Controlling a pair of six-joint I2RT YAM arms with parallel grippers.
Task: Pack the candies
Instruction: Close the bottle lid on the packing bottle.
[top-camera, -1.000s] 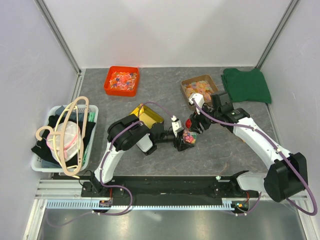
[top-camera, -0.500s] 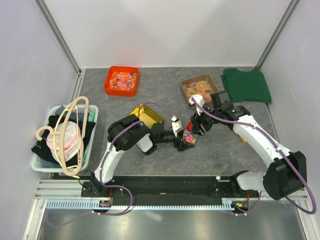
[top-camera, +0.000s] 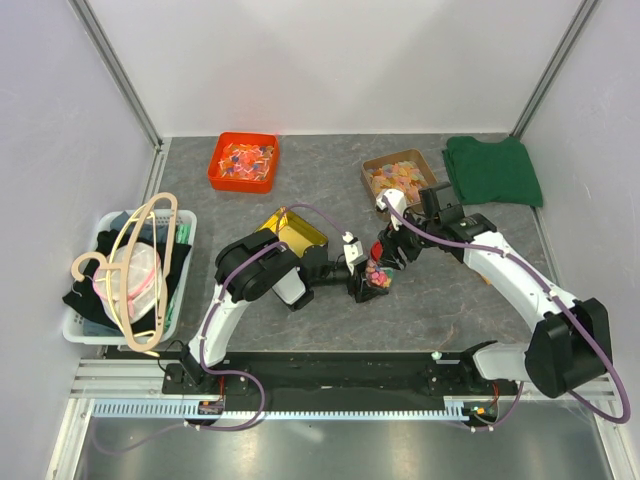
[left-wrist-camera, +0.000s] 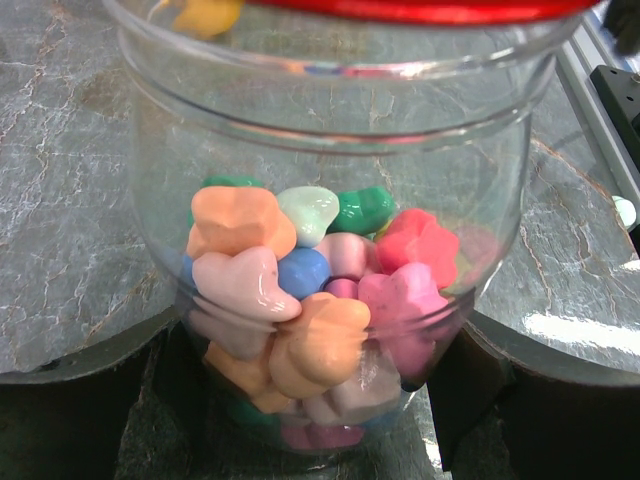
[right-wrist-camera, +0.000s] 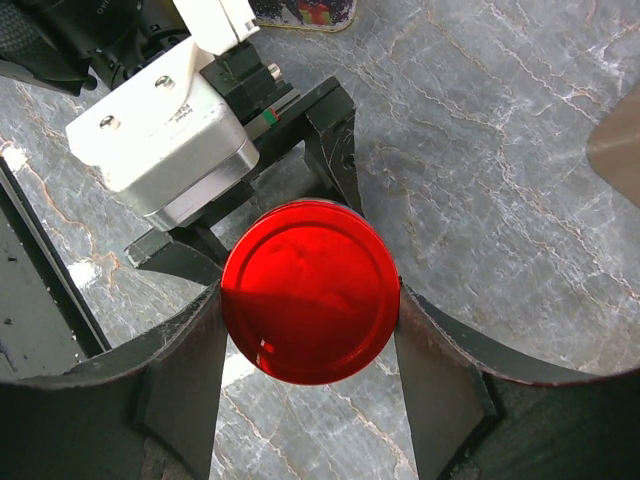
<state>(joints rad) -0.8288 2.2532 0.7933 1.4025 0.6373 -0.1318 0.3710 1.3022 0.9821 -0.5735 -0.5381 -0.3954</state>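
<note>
A clear jar (left-wrist-camera: 330, 250) holds the candies (left-wrist-camera: 310, 320), chunky sweets in orange, pink, blue, green and white. My left gripper (top-camera: 370, 285) is shut on the jar's lower body, its fingers (left-wrist-camera: 490, 390) on both sides. My right gripper (top-camera: 383, 252) is shut on a round red lid (right-wrist-camera: 308, 292) and holds it right over the jar's mouth; the lid's edge (left-wrist-camera: 420, 10) shows at the top of the left wrist view. In the right wrist view the lid hides the jar.
An orange-red tray (top-camera: 243, 161) of wrapped sweets stands at the back left, a brown tray (top-camera: 398, 176) of gummies at the back right. A yellow tin (top-camera: 291, 231) lies by the left arm. A green cloth (top-camera: 491, 170) and a white basket (top-camera: 128, 275) of hangers flank the table.
My right gripper has hardly moved with the red lid, still over the jar's mouth. The left gripper and jar have stayed still.
</note>
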